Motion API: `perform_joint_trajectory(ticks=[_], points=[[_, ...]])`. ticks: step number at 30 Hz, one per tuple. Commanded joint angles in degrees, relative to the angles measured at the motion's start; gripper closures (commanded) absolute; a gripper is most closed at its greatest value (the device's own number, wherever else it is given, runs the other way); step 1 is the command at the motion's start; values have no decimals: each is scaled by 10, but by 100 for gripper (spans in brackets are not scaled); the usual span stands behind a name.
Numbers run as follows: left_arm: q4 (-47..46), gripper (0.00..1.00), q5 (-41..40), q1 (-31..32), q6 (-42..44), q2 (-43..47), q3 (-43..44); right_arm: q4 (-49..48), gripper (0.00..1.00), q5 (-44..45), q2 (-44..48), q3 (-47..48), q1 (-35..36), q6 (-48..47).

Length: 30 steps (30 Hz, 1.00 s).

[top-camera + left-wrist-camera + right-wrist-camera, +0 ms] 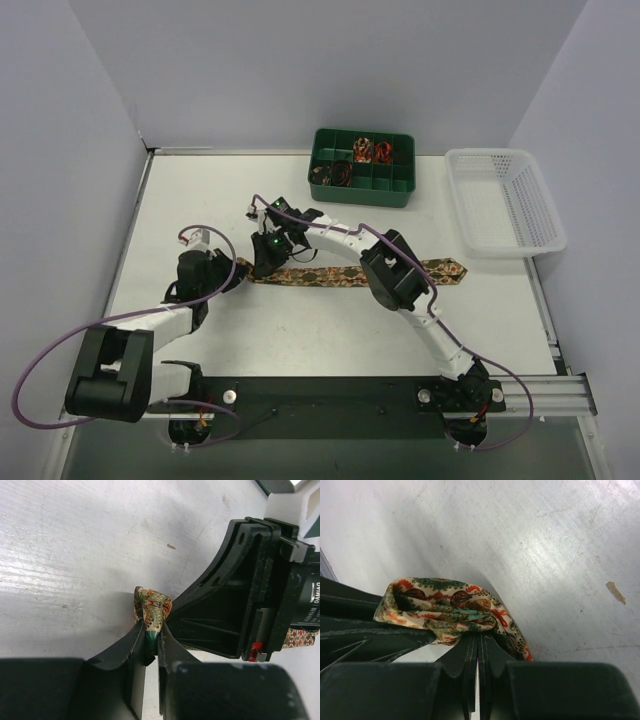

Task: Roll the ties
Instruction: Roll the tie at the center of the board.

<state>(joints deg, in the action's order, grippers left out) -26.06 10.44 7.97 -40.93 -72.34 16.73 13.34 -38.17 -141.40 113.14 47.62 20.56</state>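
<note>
Ties [366, 151] in small coils sit in some compartments of the green box [360, 193] at the far side of the table [330, 335], but from the top view they are too small to count with certainty. One long tie [335, 277] lies flat across the middle of the table, its pointed wide end toward the white basket [466, 205] and well apart from it. Part of this strip is hidden under the right arm, and its left end disappears below both grippers, which meet there. The left gripper [151, 641] has its jaws clamped on the folded end of the long tie; a puffed loop of patterned cloth stands up just above the fingertips, and the part between the fingers is mostly covered by them, only a green bit showing. The right gripper [478, 641] has its jaws pressed fully together at the edge of the same bunched fold, and a thin piece of cloth with a teal strip seems nipped at the tips. How much cloth is inside I cannot tell. In the left wrist view the black body of the right gripper fills the right side and cuts off the rest of the strip, except a small patterned corner. A purple cable [40, 355] loops beside the left arm.
</note>
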Motion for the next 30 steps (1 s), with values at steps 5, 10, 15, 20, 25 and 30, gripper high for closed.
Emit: perform_joint_trajectory(ticks=[5, 10, 15, 20, 25, 30], points=[[43, 100, 20, 13, 52, 18, 59, 28, 100, 42, -41, 31, 4, -11], [42, 100, 11, 19, 52, 31, 61, 31, 100, 39, -54, 50, 3, -7], [65, 100, -1, 31, 71, 21, 86, 31, 100, 35, -56, 52, 4, -6], [90, 100, -28, 57, 90, -7, 114, 31, 100, 23, -56, 56, 5, -7], [140, 100, -89, 77, 102, -27, 141, 32, 99, 16, -12, 28, 4, -20], [181, 100, -142, 76, 109, -20, 146, 28, 98, 7, 41, -2, -9, -25]])
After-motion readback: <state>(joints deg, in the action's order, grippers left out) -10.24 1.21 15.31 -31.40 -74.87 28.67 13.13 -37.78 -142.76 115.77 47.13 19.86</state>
